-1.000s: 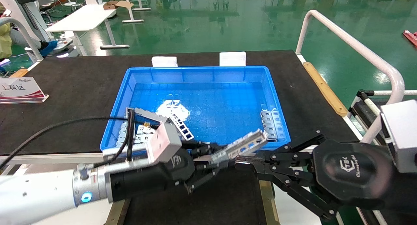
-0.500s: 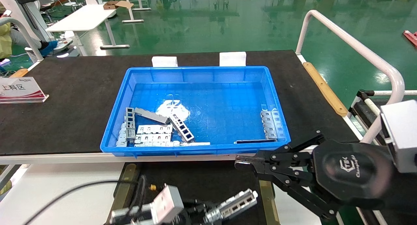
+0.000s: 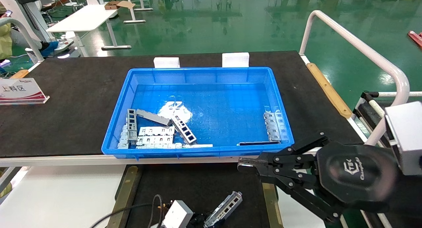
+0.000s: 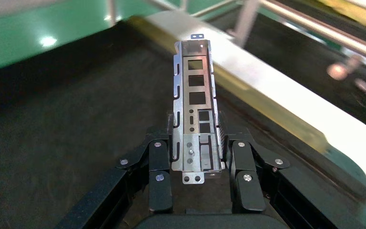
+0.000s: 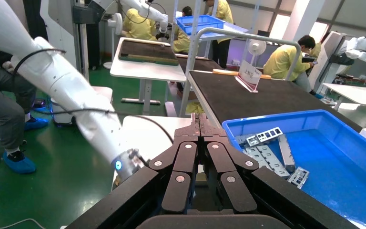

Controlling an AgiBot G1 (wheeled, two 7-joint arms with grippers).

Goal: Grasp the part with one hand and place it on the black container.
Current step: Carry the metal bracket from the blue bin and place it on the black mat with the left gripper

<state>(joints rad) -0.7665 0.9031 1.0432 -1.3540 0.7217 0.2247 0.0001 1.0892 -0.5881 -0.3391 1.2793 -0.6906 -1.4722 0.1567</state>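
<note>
Presently the left end effector (image 4: 196, 164) is low at the near edge of the head view, over the black container (image 3: 197, 185), its fingers (image 4: 159, 167) clamped on the lower end of the part (image 3: 223, 209). Wrist view confirms the part (image 4: 194, 114) stands out lengthwise from between the two fingers, cutouts facing the camera, its free end pointing toward the container's right-hand yellowish-brown strip (image 3: 270, 201). Whether the part touches the container surface cannot be told. A second strip (image 3: 124, 191) borders the container's left side.

Beyond, on the desk (image 3: 66, 99), a blue bin (image 3: 197, 73) sits centrally. Loose metal pieces (image 3: 155, 132) lie in its near-left corner; a further bracket stack (image 3: 273, 125) lies against its right wall near the near-right corner. A sign card (image 3: 19, 89) stands at the desk's left edge.

At right, the right end effector (image 3: 245, 165) hangs just off the bin's near-right corner, above the container's right strip, fingers (image 5: 201, 131) pressed together and holding nothing
</note>
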